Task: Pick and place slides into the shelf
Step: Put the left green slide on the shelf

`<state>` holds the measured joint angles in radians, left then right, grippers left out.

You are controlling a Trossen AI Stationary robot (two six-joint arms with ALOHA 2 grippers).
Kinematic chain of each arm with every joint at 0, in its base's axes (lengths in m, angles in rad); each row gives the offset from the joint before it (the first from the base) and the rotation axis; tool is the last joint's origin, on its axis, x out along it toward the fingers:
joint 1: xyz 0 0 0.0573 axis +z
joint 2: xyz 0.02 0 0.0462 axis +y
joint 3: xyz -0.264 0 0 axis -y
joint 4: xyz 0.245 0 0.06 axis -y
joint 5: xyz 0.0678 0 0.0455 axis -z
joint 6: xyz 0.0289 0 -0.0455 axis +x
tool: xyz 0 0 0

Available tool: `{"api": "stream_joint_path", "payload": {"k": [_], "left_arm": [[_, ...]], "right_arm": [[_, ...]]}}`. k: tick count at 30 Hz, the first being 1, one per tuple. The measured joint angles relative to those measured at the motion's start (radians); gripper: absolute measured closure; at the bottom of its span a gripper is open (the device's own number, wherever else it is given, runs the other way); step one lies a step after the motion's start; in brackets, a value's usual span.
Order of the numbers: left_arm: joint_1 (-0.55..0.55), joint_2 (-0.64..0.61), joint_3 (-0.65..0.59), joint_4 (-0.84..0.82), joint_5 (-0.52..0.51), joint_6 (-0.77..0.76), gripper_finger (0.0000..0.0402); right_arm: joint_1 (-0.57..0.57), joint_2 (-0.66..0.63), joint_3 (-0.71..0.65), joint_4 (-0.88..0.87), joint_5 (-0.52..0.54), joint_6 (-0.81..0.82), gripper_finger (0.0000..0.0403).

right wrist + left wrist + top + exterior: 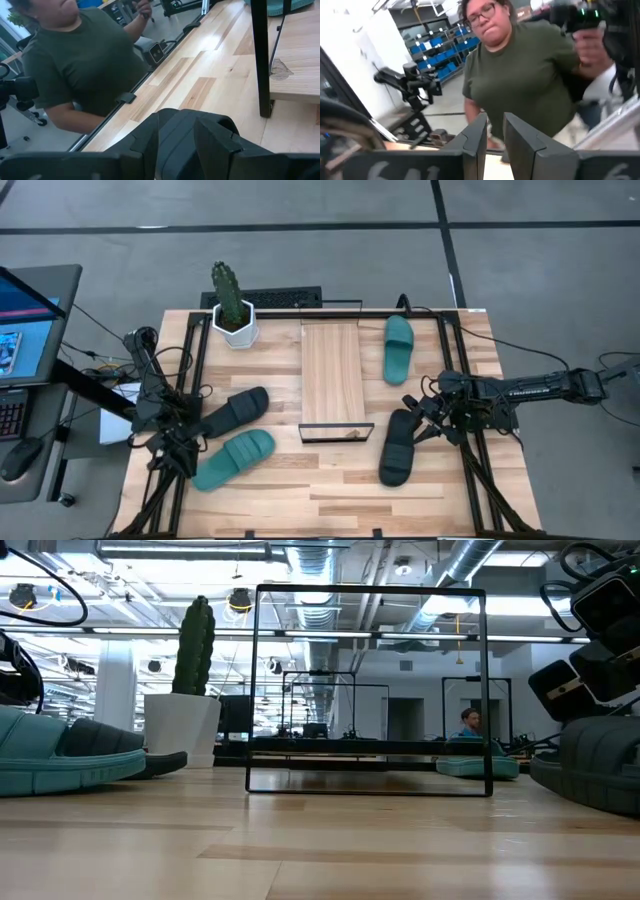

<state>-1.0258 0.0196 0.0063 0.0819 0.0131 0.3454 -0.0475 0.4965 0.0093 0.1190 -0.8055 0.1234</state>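
The shelf (pixel 332 375), a light-wood plank in a thin black wire frame, stands mid-table. One teal slide (pixel 398 348) lies flat to its right at the far side. A second teal slide (pixel 234 459) and a black slide (pixel 232 412) lie flat at the left. Another black slide (pixel 397 450) lies right of the shelf's near end, and my right gripper (pixel 418 425) hovers part open over it. My left gripper (pixel 495 120) hovers at the table's left edge (pixel 178 462), level and nearly shut, with nothing between its fingers. My right gripper is above the black slide's far end (pixel 176 131), with nothing between its two fingers. It comes from the table's right side, slanting slightly down. The fingers hide part of the slide. The slide's sole (pixel 590 795) rests on the table.
A cactus in a white pot (pixel 233 312) stands at the far left, and a keyboard (pixel 275 300) lies along the far edge. Black frame bars (pixel 195 370) run down both sides of the table. A person in a green shirt (pixel 520 75) stands close at the table's near side.
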Motion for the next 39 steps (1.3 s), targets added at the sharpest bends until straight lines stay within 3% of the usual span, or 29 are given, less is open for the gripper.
{"api": "stream_joint_path", "payload": {"k": [4,11,14,17,28,39], "left_arm": [[-0.001,0.0,0.0,0.022,-0.094,-0.246,0.0346],[0.0,0.004,0.0,0.014,-0.624,-0.728,0.0346],[0.0,0.004,0.0,0.014,-0.751,-0.803,0.0346],[0.0,0.004,0.0,0.014,-0.786,-0.82,0.0346],[0.0,0.004,0.0,0.012,-0.757,-0.857,0.0346],[0.0,0.004,0.0,0.007,-0.83,-0.755,0.0346]], "right_arm": [[0.0,0.0,0.0,0.0,0.0,0.0,0.0289],[0.0,0.0,0.0,0.0,0.0,0.0,0.0289],[0.0,0.0,0.0,0.0,0.0,0.0,0.0289],[0.0,0.0,0.0,0.0,0.0,0.0,0.0289],[0.0,0.0,0.0,0.0,0.0,0.0,0.0289],[0.0,0.0,0.0,0.0,0.0,0.0,0.0289]]}}
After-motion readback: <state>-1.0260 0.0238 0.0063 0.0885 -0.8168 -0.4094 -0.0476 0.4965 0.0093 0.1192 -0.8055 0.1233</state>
